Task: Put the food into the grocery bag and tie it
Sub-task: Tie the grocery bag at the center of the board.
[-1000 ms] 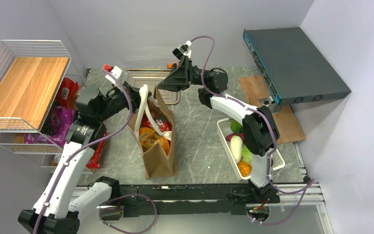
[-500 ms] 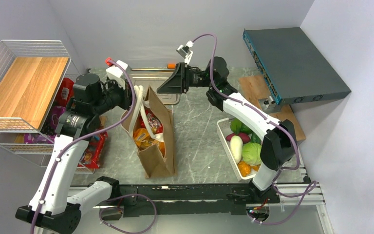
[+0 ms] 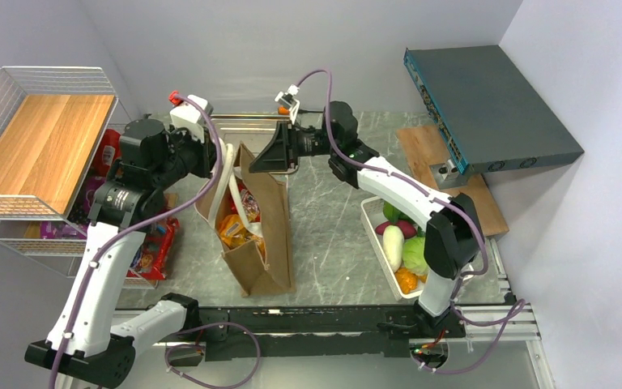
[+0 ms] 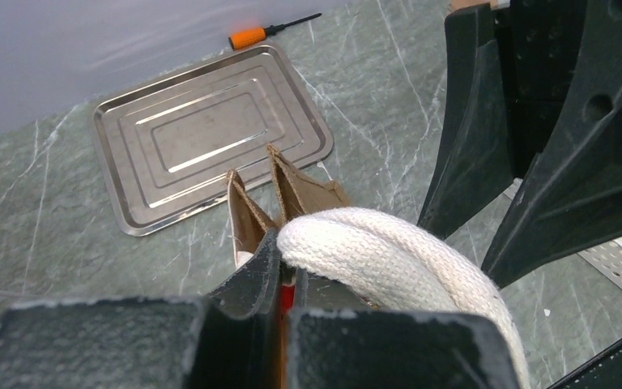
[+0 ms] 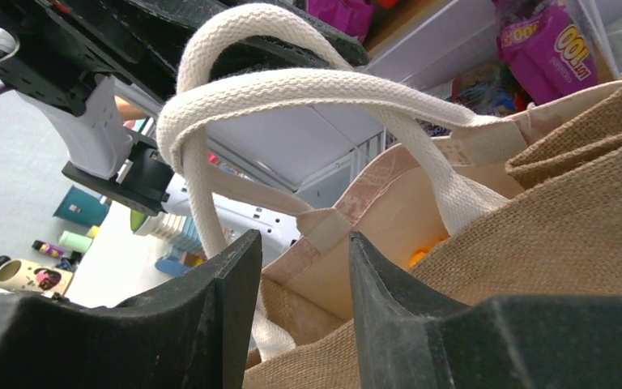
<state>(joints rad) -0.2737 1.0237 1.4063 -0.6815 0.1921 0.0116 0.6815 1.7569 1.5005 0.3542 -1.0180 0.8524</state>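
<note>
The brown grocery bag (image 3: 263, 243) stands mid-table, leaning left, with orange and red snack packets (image 3: 237, 225) inside. My left gripper (image 3: 213, 159) is above its left rim, shut on a white loop handle (image 3: 228, 174). In the left wrist view the handle (image 4: 389, 255) curls over the closed gripper (image 4: 283, 263). My right gripper (image 3: 257, 159) is open at the bag's far top edge. In the right wrist view the bag's rim (image 5: 534, 243) lies behind the spread gripper (image 5: 304, 259), and the crossed handles (image 5: 291, 89) arch above.
A white plastic basket (image 3: 377, 243) at right holds a white radish (image 3: 393, 247), green vegetables and an orange piece. A steel tray (image 3: 247, 128) and an orange screwdriver (image 4: 263, 34) lie behind the bag. A wire rack (image 3: 40, 138) is at left, a blue-grey box (image 3: 486, 105) at back right.
My right gripper has swung left and down to the bag's top edge. My left gripper has drawn the handle left, and the bag has tilted and shifted left.
</note>
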